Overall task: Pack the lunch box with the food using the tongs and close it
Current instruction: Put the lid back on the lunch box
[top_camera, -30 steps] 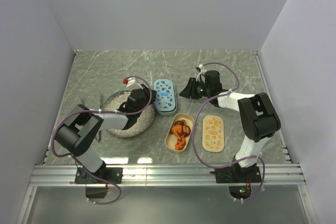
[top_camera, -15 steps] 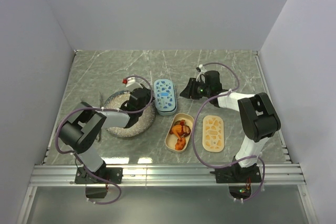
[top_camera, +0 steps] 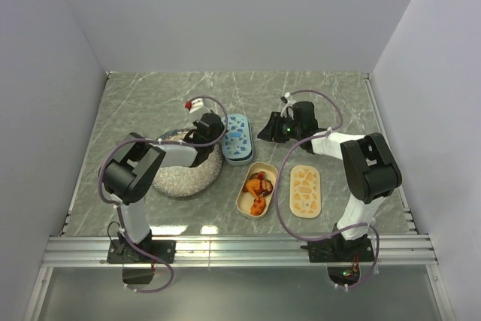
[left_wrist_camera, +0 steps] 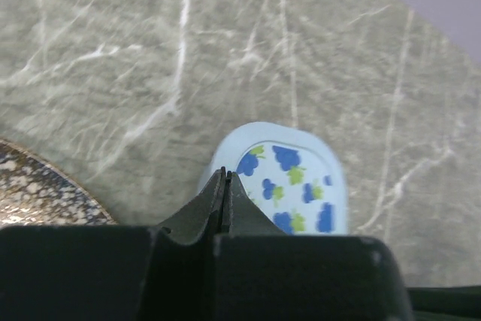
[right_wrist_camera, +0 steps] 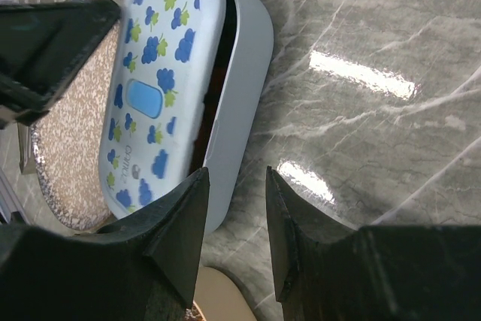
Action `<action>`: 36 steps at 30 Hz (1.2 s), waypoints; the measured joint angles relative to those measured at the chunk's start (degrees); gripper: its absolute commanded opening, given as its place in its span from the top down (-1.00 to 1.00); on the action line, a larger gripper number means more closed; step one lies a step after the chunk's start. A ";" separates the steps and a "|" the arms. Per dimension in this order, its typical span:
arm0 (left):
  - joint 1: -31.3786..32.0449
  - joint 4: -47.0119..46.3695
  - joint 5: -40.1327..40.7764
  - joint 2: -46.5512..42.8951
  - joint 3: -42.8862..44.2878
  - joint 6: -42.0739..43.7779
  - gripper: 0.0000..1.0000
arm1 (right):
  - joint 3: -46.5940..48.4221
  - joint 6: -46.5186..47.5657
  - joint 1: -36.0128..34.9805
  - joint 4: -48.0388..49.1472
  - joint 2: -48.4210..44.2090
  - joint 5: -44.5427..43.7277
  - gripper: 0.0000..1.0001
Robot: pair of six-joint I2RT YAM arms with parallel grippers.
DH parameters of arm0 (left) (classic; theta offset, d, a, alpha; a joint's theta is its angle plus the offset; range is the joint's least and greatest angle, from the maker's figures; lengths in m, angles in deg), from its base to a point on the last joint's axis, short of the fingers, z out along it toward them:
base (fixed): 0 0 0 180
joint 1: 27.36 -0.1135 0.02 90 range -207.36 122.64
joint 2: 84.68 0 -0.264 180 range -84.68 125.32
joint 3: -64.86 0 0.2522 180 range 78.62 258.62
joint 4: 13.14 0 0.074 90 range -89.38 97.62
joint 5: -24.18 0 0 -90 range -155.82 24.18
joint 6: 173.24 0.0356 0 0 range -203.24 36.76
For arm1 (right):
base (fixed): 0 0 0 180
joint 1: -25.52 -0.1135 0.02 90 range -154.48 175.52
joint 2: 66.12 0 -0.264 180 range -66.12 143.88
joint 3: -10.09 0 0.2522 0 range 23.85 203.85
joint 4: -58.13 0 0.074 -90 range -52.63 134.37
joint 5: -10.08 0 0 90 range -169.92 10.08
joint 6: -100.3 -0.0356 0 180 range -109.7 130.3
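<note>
Starting at the left, we see a round plate (top_camera: 174, 180) with a silvery, speckled, grainy surface resting on the grey marbled table (top_camera: 150, 103). Above the plate's far right rim hangs the left gripper (left_wrist_camera: 225, 183), its two dark fingers pinched tight together with nothing between them. Its tips point at the far end of the blue lunch box (top_camera: 236, 139).

This box is a smooth, pale blue oval tub. Its blue-flowered lid (right_wrist_camera: 161, 58), white with a small blue tab in the middle, sits on top slightly askew. A dark gap runs along one long side, and we cannot tell what is inside.

Just right of the plate and nearer the arms lies an open beige tub (top_camera: 246, 199), oval and glossy. The food (top_camera: 257, 186) is in it: orange and reddish chunks piled together.

Beside the blue box's right side hangs the right gripper (right_wrist_camera: 234, 178), its jaws partly apart and holding nothing.

Furthest right, beside the beige tub and not touching it, a flat beige lid (top_camera: 305, 191) with orange blotches lies on the table.
</note>
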 measured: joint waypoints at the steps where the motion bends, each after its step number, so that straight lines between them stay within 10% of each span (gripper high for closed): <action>1: -0.11 0.33 0.13 0.37 -0.02 -0.02 0.99 | 0.00 0.00 0.00 0.00 0.00 0.00 0.12; 36: -0.98 2.58 1.84 3.45 3.56 0.22 1.00 | 0.00 0.20 -0.04 -0.04 0.00 0.09 0.12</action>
